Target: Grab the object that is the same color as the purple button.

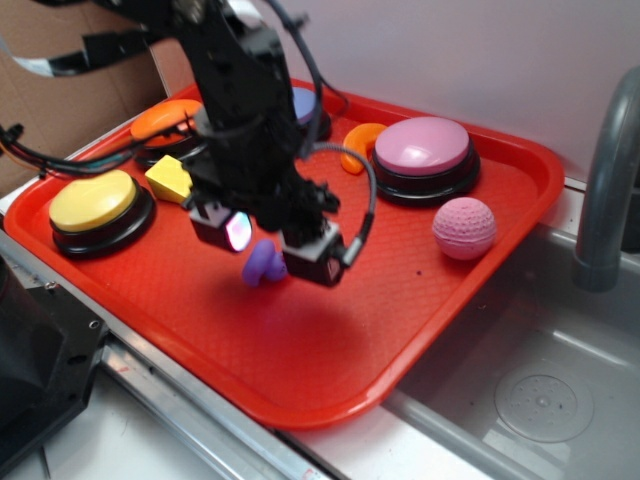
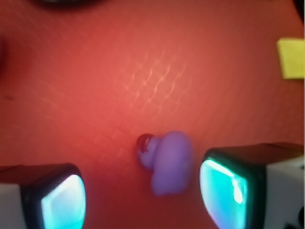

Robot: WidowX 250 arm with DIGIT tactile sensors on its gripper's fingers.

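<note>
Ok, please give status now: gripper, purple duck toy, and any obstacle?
Gripper open, low over red tray. Purple duck toy on tray between the fingers, nearer one pad, not gripped. Nothing in the way.

even bright light; wrist view blurred, soft shadows

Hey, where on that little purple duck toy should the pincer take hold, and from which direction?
Across the rounded body of the purple duck toy, coming straight down from above. It lies on the red tray with its small red beak end sticking out to one side, so the plump middle looks like the broadest, steadiest part. The pincer is open, with the duck already between its fingers, nearer one of them.
</note>
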